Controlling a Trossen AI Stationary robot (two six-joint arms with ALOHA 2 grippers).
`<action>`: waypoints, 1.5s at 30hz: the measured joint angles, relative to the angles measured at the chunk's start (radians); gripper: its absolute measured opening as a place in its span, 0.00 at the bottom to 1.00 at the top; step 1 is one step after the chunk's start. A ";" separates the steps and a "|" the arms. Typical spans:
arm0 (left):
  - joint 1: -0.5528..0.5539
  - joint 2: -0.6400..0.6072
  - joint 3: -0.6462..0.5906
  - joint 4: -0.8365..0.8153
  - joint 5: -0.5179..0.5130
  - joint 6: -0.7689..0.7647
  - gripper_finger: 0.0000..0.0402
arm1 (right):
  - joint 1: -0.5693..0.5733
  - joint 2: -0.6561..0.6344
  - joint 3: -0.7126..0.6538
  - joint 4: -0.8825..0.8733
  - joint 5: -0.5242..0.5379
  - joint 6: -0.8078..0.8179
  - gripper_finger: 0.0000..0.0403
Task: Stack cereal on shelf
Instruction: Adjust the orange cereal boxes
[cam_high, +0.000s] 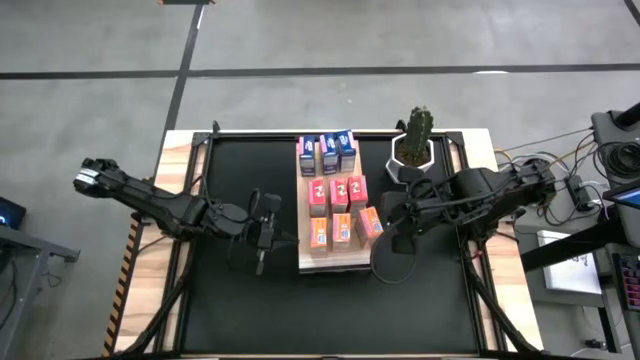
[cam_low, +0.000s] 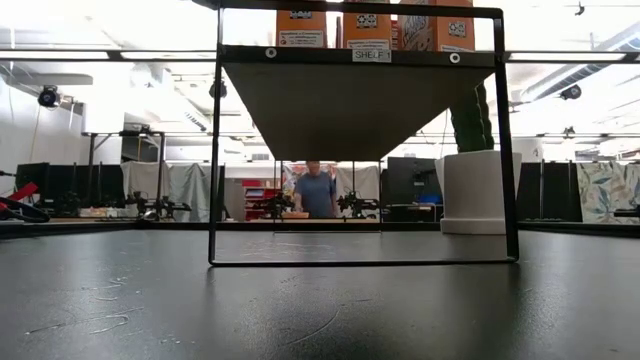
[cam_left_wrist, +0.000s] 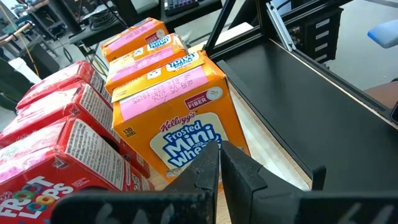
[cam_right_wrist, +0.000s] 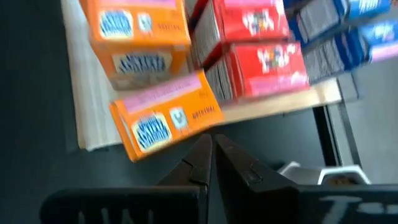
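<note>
Seen from above, a counter (cam_high: 180, 150) covered by a black mat (cam_high: 240, 310) is shown with two dark arms reaching in from either side. The left hand (cam_high: 266, 232) is held just left of the shelf (cam_high: 330, 262), a light wood board raised on a black frame at the middle of the mat; its fingers (cam_left_wrist: 205, 168) are clenched together with nothing between them, and in the left wrist view they are pointed at an orange box (cam_left_wrist: 177, 118) standing right in front of them. On the shelf, between the two hands, the cereal (cam_high: 335, 192) is arranged in three rows: three blue boxes (cam_high: 327, 153) at the far end, three pink-red boxes (cam_high: 338, 190) in the middle, and three orange boxes (cam_high: 343, 229) at the near end. The orange box nearest the right hand (cam_high: 370, 222) is turned at an angle, out of line with its neighbours, and in the right wrist view it is seen tilted at the shelf's edge. The right hand (cam_high: 385, 212) is held just right of that skewed box, its fingers (cam_right_wrist: 199, 158) pressed shut and empty. Beyond the right hand, a cactus in a white pot (cam_high: 414, 146) is set on the mat beside the shelf. In the low view, a person (cam_low: 318, 190) is visible in the room behind the counter.
</note>
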 joint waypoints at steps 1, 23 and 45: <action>0.000 0.000 0.000 0.000 0.000 0.000 0.00 | 0.000 -0.013 -0.025 0.003 0.000 0.009 0.03; 0.000 0.000 0.000 0.014 0.000 0.001 0.00 | 0.000 -0.158 -0.452 0.343 -0.008 0.026 0.03; 0.000 0.000 0.000 0.018 0.000 0.018 0.00 | 0.000 -0.105 -0.452 0.393 -0.061 0.009 0.03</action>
